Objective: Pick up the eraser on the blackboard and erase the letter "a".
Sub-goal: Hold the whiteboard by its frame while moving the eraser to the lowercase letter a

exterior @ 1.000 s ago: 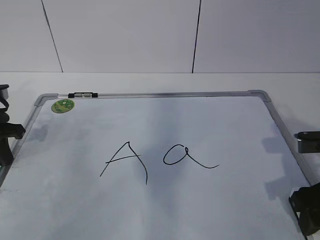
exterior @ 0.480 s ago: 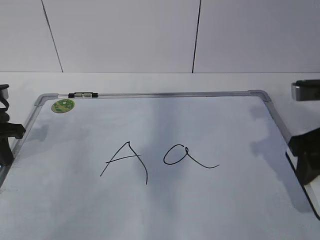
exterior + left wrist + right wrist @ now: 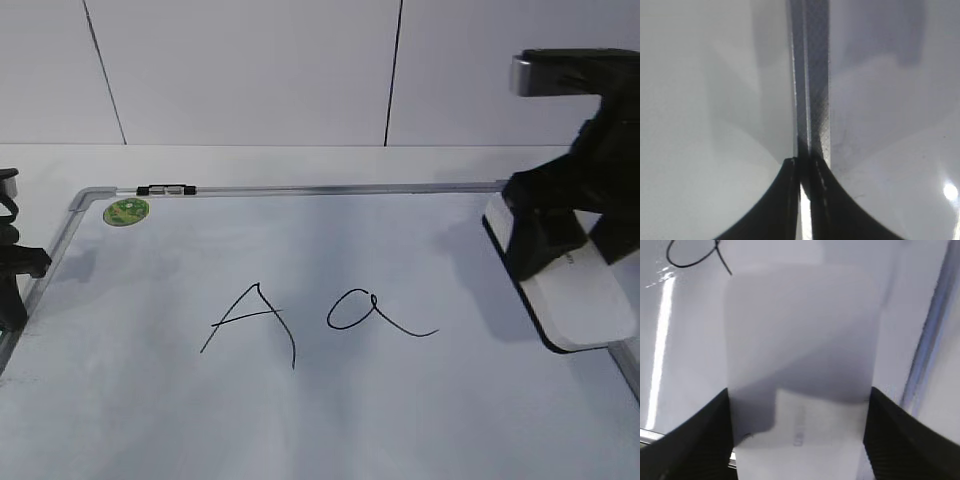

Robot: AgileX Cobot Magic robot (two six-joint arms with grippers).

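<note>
The blackboard [image 3: 400, 420] is a white board with a grey frame lying flat. The cursive letter "a" [image 3: 385, 318] is at its middle, right of a capital "A" [image 3: 255, 320]. My right gripper [image 3: 572, 250] is shut on the white eraser [image 3: 585, 300] and holds it tilted above the board's right edge, apart from the "a". In the right wrist view the eraser [image 3: 800, 365] fills the gap between the black fingers of my right gripper [image 3: 800, 440]. A black stroke [image 3: 690, 262] shows at the top left. My left gripper [image 3: 805, 172] is shut and empty over the board's left frame [image 3: 812, 75].
A round green magnet [image 3: 126, 211] sits at the board's far left corner. A small black clip [image 3: 165, 189] lies on the far frame. The left arm [image 3: 10, 290] stands at the board's left edge. A white wall stands behind the table.
My right gripper has risen from the lower right edge and moved left over the board's right side, and the eraser it holds has come into view. The left arm has not moved.
</note>
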